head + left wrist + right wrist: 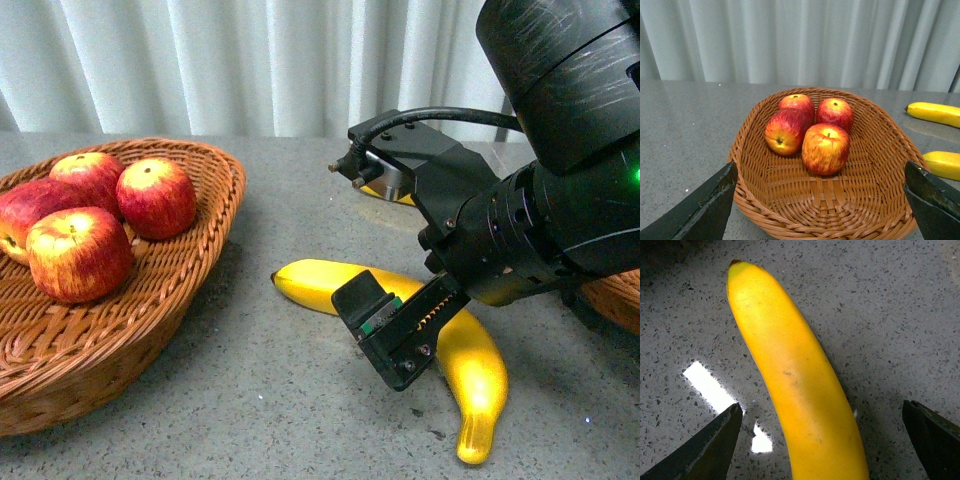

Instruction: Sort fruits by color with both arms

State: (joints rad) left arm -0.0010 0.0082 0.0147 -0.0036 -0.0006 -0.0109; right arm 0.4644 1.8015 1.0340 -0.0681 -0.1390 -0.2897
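Here, in the front view, the black right gripper (395, 340) is hovering over a long curved yellow banana (475, 375) on the grey speckled table (270, 400); a woven wicker basket (190, 270) is holding four red apples (157, 197) at its nine o'clock. Left wrist view: the left gripper (820, 170) is gaping before the basket. Right wrist view: the fingers (715, 440) are straddling the banana, spread and not touching it.

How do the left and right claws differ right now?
The left claw faces the basket of four apples from a distance; the right claw is low, astride a banana on the table. The left frames red fruit already sorted; the right frames yellow fruit not yet grasped. Both are open and hold nothing.
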